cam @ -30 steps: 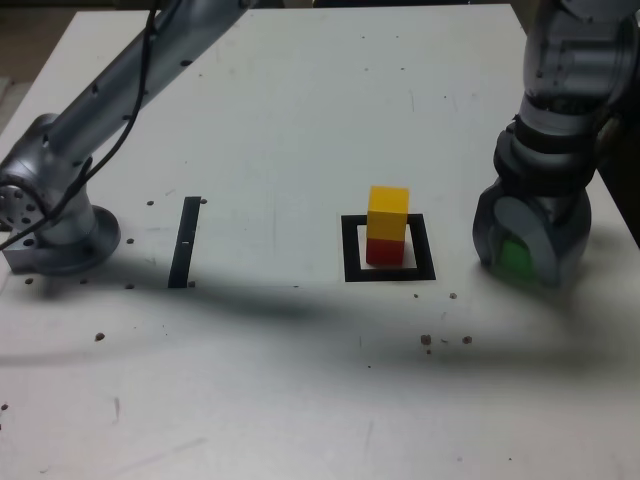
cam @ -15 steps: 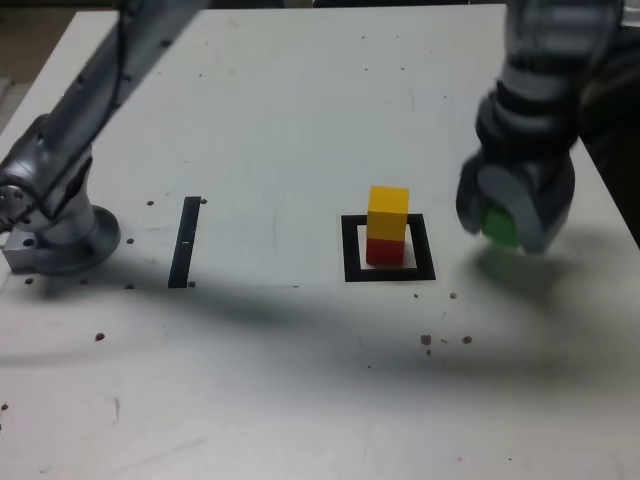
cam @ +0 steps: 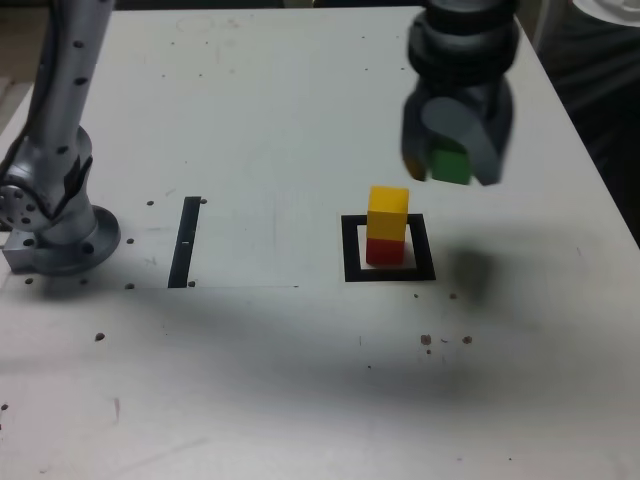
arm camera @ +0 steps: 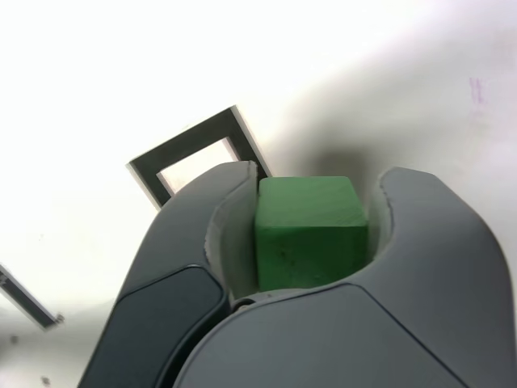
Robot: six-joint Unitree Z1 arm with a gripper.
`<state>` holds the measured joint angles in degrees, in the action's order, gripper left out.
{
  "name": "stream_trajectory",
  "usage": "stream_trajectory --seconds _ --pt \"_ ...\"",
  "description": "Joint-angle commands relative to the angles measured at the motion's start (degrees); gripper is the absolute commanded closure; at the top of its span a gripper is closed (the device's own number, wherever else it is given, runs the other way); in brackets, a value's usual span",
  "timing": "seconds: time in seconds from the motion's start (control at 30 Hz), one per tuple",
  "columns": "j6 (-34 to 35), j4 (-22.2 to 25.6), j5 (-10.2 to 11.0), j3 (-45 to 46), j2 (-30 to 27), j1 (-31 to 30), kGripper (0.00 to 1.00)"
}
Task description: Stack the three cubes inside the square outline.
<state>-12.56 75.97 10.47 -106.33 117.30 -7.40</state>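
Carrying the green cube [cam: 452,166] clamped in the claw [cam: 455,160], the arm hangs above and beside the yellow cube [cam: 388,204] stacked on red [cam: 384,251]. Next, centre over yellow, lower, release.

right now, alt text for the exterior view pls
The tool holds the green cube in the air, up and to the exterior view's right of a yellow cube stacked on a red cube inside the square outline.
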Motion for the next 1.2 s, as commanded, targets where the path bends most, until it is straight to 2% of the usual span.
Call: stream_trajectory --seconds 0.0,0.17,0.43,0.8,1.17 --pt "2.91 0.67 0.22 1.05 -2.15 -0.21 0.67" --pt "8.09 1.46 -0.43 4.01 -4.20 -0.25 0.67" --pt "12.44 1.06 -2.57 8.72 -6.74 -0.25 0.67" --pt "13.27 0.14 -4.40 11.24 -7.74 -0.25 0.67" --pt "13.24 -1.12 -5.08 11.88 -6.59 -0.27 0.67"
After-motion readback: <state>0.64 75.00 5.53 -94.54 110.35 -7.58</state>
